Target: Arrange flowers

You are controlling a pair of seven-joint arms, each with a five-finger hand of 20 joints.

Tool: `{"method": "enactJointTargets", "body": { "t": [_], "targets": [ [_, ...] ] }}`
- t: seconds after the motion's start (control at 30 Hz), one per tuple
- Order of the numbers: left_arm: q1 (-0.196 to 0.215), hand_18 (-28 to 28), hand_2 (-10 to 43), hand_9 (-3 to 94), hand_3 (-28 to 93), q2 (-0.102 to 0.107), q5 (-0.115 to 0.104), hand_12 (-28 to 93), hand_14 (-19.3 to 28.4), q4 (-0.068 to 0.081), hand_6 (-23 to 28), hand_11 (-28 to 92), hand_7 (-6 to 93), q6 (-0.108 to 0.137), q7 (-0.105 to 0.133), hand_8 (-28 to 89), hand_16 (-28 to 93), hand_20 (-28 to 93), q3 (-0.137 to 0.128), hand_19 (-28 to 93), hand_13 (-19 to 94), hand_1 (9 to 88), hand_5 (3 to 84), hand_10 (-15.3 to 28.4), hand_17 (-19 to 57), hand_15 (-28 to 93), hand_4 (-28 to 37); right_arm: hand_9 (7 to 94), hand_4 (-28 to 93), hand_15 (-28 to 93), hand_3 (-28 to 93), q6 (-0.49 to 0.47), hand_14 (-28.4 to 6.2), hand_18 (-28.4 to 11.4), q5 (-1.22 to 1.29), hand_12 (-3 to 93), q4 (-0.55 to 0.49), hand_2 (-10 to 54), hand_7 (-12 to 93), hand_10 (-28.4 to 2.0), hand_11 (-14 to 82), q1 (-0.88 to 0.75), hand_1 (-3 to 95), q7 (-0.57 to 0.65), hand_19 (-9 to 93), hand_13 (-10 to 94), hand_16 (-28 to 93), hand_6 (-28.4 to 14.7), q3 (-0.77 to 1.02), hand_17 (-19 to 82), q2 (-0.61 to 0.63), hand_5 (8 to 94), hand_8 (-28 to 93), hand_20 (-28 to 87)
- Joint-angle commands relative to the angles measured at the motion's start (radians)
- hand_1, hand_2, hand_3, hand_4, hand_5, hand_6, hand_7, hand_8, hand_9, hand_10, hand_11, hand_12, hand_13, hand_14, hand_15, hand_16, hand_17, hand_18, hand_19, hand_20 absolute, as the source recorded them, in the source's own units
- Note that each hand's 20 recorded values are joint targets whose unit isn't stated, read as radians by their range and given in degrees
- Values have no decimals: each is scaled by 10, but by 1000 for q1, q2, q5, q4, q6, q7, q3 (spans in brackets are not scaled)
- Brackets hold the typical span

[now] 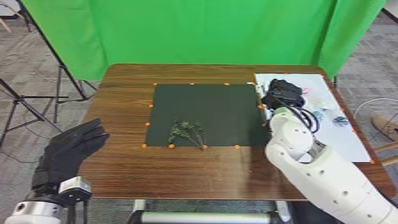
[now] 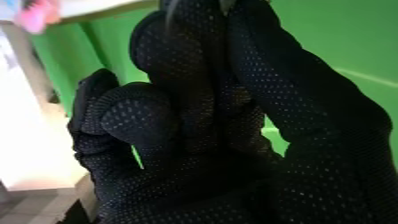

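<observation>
My right hand [image 1: 282,94] is over the upper left part of the white sheet [image 1: 329,137] in the head view. In the right wrist view this hand [image 2: 204,120] has its fingers curled towards the thumb, shut on a thin pale thing [image 2: 227,4] at their tips; what it is I cannot tell. Green sprigs with thin stems [image 1: 185,131] lie on the dark mat [image 1: 200,102]. Beside the hand on the sheet is a pink flower [image 1: 306,92], and lower down a bluish-green one [image 1: 340,121]. My left hand [image 1: 73,150] is off the table's left edge, open.
Small orange markers line the mat and sheet on the brown wooden table [image 1: 169,170]. A green curtain [image 1: 213,32] hangs behind it. Black stands [image 1: 62,95] rise from the floor on the left, and part of a chair [image 1: 387,125] is at the right.
</observation>
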Motion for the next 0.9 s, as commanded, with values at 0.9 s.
{"method": "enactJointTargets", "body": {
  "t": [0.9],
  "targets": [
    [11,214,52,370,825,-11,10,85,278,-5,135,330,124,-9,-32,-81,-116,116,-18,574,258,272,453,219,-97,556,-125,846,-263,781,803,6,-137,-284,-34,317,-188,-94,226,-140,449,-209,504,-68,880,728,264,-40,-114,284,33,871,203,351]
  ]
}}
